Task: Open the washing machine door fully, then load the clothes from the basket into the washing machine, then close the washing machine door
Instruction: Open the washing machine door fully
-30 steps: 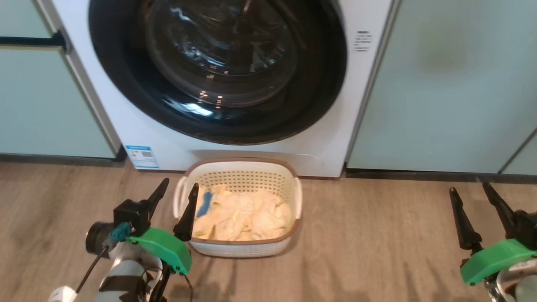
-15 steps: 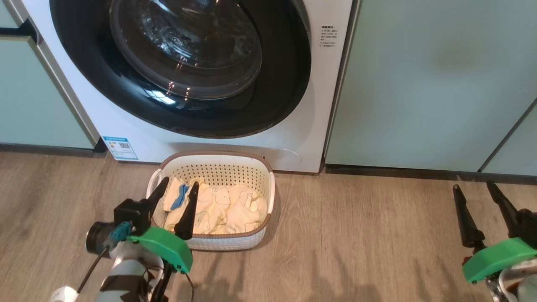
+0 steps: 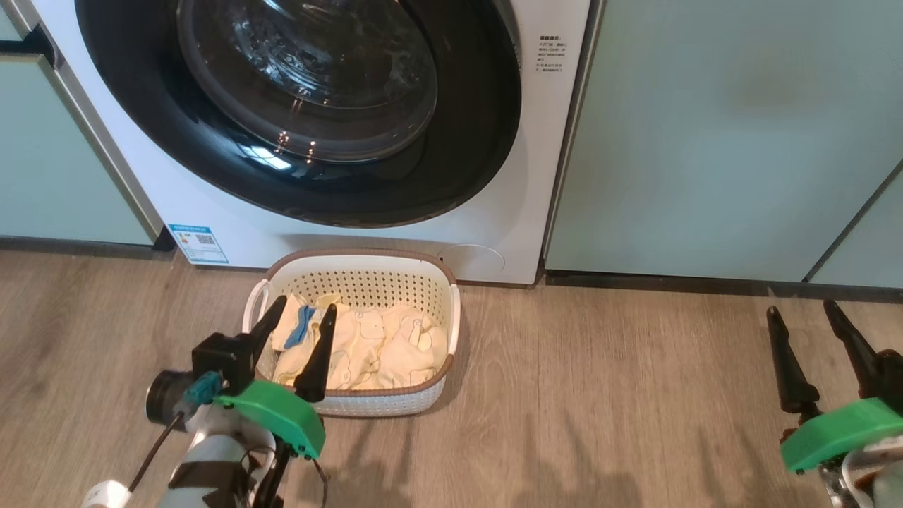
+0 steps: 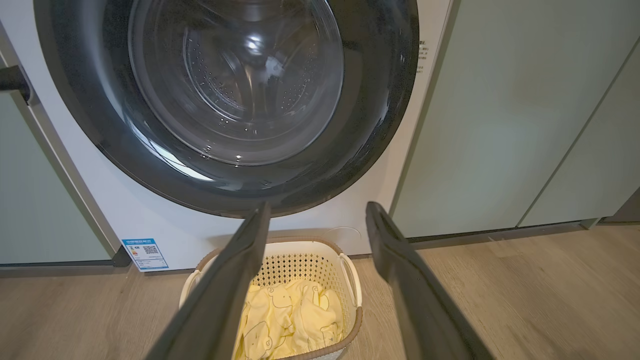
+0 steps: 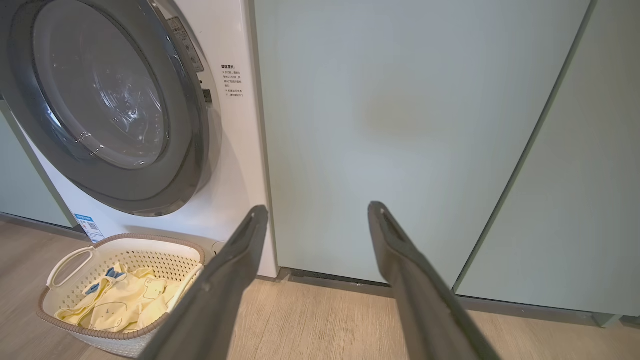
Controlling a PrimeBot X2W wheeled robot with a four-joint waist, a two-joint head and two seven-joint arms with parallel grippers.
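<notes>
Two grippers are seen low over a wooden floor (image 3: 600, 395), each with its fingers spread wide and nothing caught between them. The left gripper (image 3: 305, 306) is placed near the left side of the basket (image 3: 374, 289), and its dark fingers are pointed towards the washing machine (image 3: 529, 141). The right gripper (image 3: 802, 307) is placed well apart from the basket, over bare floor before a pale green cabinet door (image 3: 705, 141). The basket is set on the floor just in front of the machine, below the washing machine door (image 3: 480, 141). The clothes (image 3: 381, 346) are piled inside it, pale yellow, with a blue patch towards the left. The round door appears to be slightly ajar from the white front, and the metal drum is seen through its glass. A blue sticker (image 3: 197, 243) is fixed at the machine's lower left corner.
</notes>
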